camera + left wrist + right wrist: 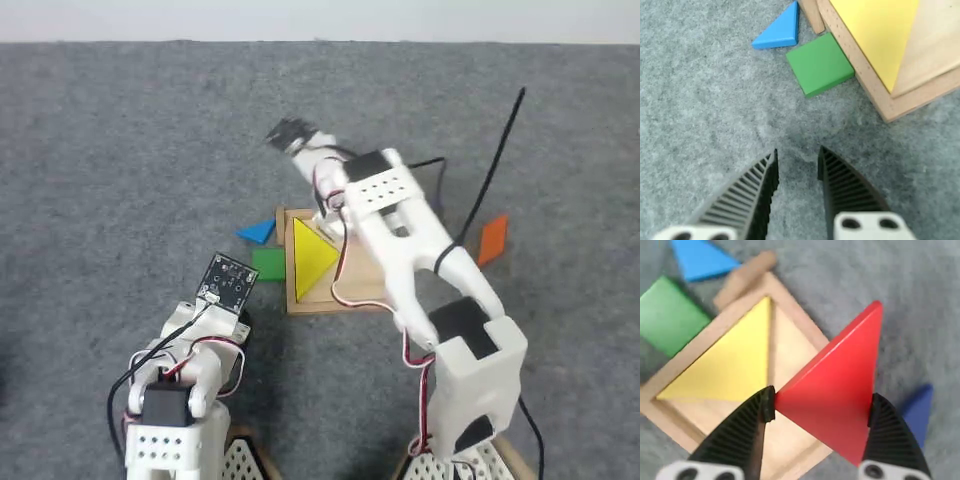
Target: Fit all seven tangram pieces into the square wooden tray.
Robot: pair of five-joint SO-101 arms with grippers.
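Presently grips a red triangle (840,390) in the right tool (821,404), one finger on a corner, the other on the far edge. Holds that piece in the air above the square wooden tray (340,298), over the bare wood beside the yellow triangle (312,256) and partly out past the rim. Has the yellow triangle lying flat inside the tray, in the 9 o'clock half as seen from the high view, long side along that rim. Has the green square (268,264) on the grey tabletop (120,150) at the tray's 9 o'clock, right against the outer wall. Has the blue triangle (258,232) at about 10 o'clock, just beside the tray's corner and near the green square. Has the orange parallelogram (492,240) out at 3 o'clock, well apart from the tray. Hangs the left tool (797,152) open and empty, low over the tabletop at the tray's 7 o'clock, tips near the green square but apart from it.
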